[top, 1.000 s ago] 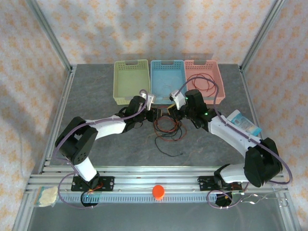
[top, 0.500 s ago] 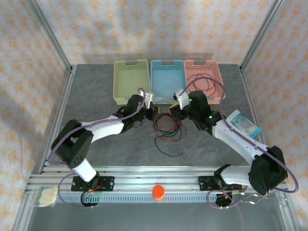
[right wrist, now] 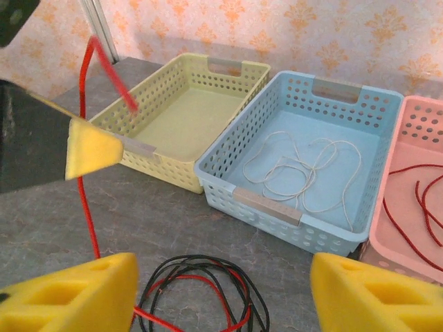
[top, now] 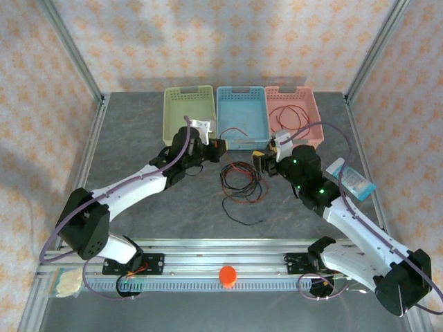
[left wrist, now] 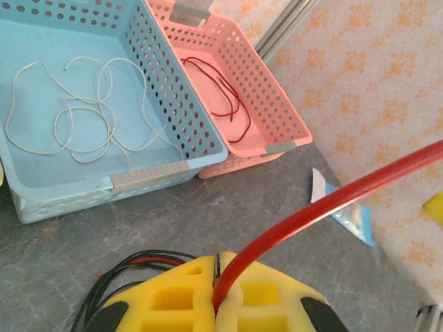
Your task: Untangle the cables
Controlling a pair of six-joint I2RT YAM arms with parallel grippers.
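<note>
Our left hand (left wrist: 216,294) pinches a red cable (left wrist: 325,204); our right hand (top: 263,160) gapes wide, holding nothing. The red-and-black tangle (top: 241,181) lies on the desk (top: 152,221) between them. Pulling harder could drag the black loops along and tighten the snarl.

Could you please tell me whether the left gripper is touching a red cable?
Touching. Left wrist view: the left gripper clamps a red cable between its jaws.
</note>
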